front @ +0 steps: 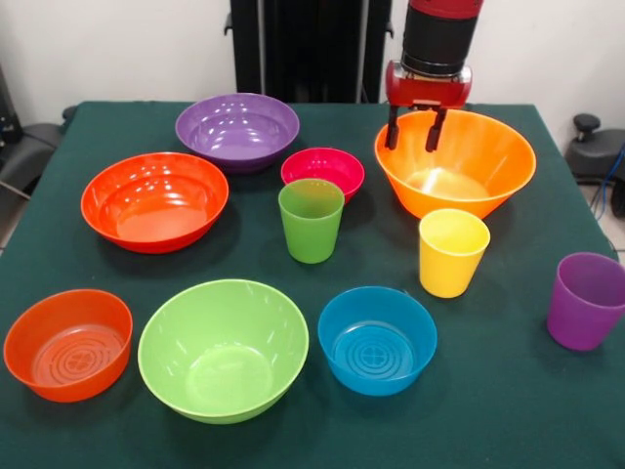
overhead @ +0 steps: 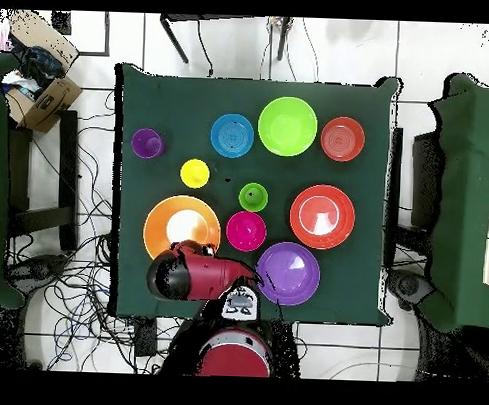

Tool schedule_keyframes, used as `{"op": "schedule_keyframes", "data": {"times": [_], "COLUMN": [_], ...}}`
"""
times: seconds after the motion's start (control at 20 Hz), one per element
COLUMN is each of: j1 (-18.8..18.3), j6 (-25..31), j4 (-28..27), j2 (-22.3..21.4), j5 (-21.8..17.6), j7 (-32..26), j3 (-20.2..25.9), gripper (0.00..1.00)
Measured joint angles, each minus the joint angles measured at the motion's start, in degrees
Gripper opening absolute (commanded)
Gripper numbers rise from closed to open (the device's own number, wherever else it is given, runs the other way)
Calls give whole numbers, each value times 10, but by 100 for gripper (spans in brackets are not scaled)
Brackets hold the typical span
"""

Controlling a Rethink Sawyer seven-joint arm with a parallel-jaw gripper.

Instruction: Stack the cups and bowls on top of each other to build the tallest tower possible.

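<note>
My gripper point(front: 414, 129) is open and empty, its fingers hanging over the far rim of the big orange bowl point(front: 455, 161). The purple bowl point(front: 237, 130), wide red-orange bowl point(front: 154, 200) and small pink bowl point(front: 322, 171) stand to the left of it. The green cup and yellow cup stand upright mid-table, the purple cup at the right edge. The small orange bowl point(front: 68, 344), lime green bowl point(front: 223, 349) and small blue bowl point(front: 377, 339) line the near edge. Every piece stands alone, nothing is nested. In the overhead view the arm point(overhead: 191, 274) hides the gripper beside the orange bowl point(overhead: 183, 226).
The green-clothed table point(front: 508, 410) ends close behind the purple bowl and just right of the purple cup. In the overhead view a cardboard box point(overhead: 42, 98) and cables point(overhead: 81, 275) lie on the floor beside the table.
</note>
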Motion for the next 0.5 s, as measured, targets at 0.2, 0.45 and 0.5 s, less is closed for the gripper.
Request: {"op": "schedule_keyframes", "data": {"times": [0.2,0.45,0.5], "j1": [4,7,7], "j6": [0,0,0], "j4": [0,0,0], "j2": [4,11,11], "j5": [0,0,0], "j7": [0,0,0], "j3": [0,0,0], "gripper": [100,100,100]}}
